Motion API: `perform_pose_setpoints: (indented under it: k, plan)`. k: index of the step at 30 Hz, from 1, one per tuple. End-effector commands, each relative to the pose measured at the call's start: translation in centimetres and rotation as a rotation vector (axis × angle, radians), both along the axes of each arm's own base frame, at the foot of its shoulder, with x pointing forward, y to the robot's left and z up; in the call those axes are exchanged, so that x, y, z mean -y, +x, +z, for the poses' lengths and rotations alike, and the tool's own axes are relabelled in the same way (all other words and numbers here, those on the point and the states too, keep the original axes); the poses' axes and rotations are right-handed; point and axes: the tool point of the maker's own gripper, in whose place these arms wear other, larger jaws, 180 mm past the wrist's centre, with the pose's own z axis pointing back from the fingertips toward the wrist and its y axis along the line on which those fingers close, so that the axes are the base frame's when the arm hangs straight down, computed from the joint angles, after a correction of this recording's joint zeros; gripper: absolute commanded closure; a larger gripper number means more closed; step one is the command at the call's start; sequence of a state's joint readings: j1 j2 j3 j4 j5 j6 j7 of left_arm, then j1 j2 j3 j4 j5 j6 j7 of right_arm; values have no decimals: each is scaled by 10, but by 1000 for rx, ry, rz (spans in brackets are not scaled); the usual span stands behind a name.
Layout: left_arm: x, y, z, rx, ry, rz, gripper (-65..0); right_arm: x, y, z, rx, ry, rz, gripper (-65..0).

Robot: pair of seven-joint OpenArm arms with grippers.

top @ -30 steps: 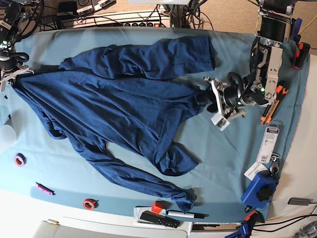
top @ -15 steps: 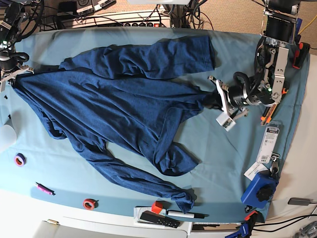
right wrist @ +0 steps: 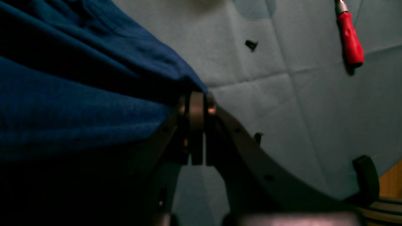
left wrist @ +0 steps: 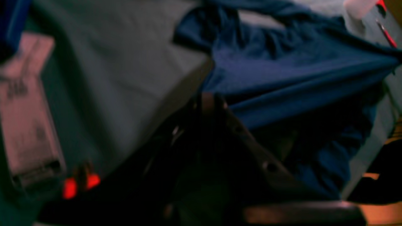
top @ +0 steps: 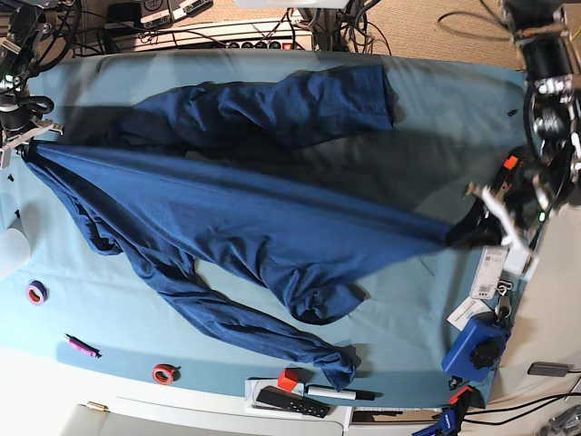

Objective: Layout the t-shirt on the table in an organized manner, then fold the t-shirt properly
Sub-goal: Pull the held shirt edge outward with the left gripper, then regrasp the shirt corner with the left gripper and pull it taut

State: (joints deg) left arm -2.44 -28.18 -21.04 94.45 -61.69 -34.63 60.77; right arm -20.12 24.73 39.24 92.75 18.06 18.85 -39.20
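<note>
Dark navy heathered knit t-shirt (top: 245,218) was stretched across teal-draped tabletop (top: 436,100), long axis tool to tool. Left tool (top: 472,229) was clamped on one end, right tool (top: 27,145) on opposite end.

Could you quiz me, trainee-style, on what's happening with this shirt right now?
1. True or false: the shirt lies neatly folded on the table.
2. What does the left end effector grip?
A. the red block
B. the shirt's edge
C. nothing
3. Fill in: the right end effector is shut on the shirt's ____ corner in the base view.

Key:
1. False; it is stretched between both end effectors, sleeves sprawled.
2. B
3. left
</note>
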Motion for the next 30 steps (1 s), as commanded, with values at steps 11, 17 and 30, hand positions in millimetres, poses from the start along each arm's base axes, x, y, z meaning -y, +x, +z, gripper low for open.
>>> perform_pose_setpoints:
  k: [11, 17, 30]
  plan:
    - [-10, -66, -55, -193, 20, 2, 0, 8, 4, 15, 15, -36, -6, 0]
    - [-10, -70, -58, -202, 16, 5, 0, 8, 4, 15, 15, -36, -6, 0]
    - [-10, -64, -53, -170, -4, 20, -218, 8, 2, 12, -4, -29, -11, -206]
